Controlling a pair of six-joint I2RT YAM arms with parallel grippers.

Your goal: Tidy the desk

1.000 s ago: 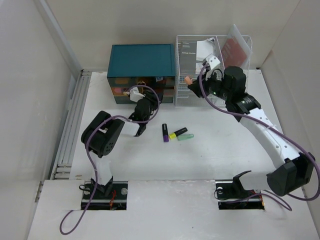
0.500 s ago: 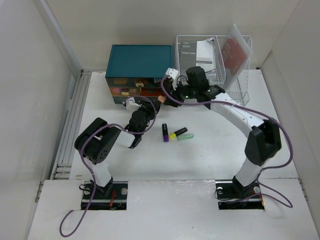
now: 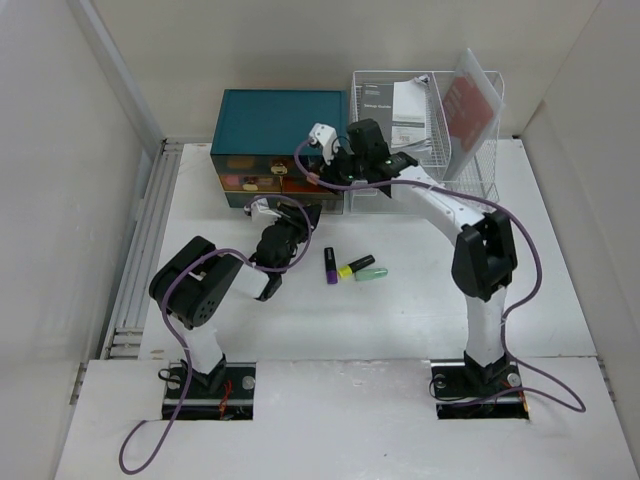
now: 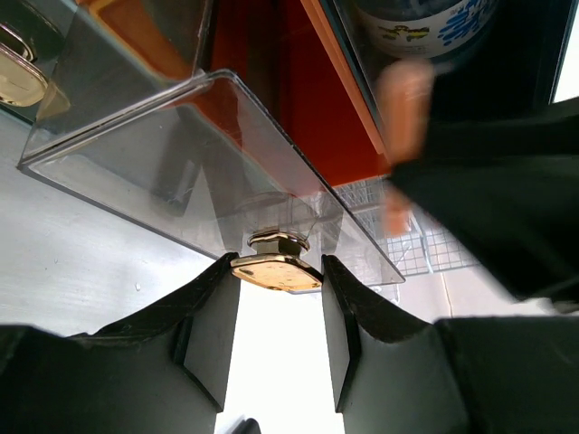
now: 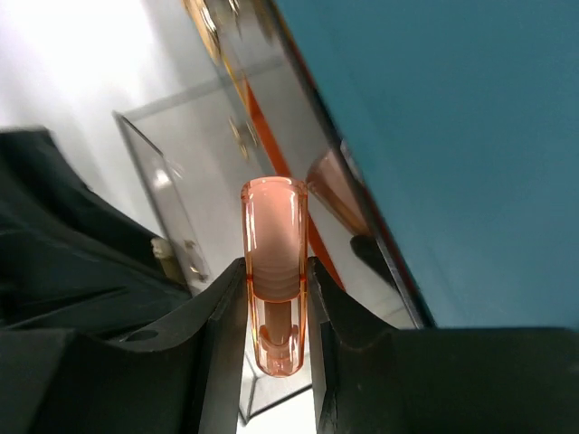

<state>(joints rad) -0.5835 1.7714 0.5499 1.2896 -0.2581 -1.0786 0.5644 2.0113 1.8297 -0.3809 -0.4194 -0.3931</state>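
right fingers [image 5: 217, 362] around one orange highlighter [image 5: 273, 271]

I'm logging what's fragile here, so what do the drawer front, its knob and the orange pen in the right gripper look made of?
Drawer front: clear glossy plastic, likely acrylic; things show through it and it reflects.
Knob: shiny gold, probably metal or plated; bright highlights.
Orange pen: translucent glossy plastic; its inner stem shows through.
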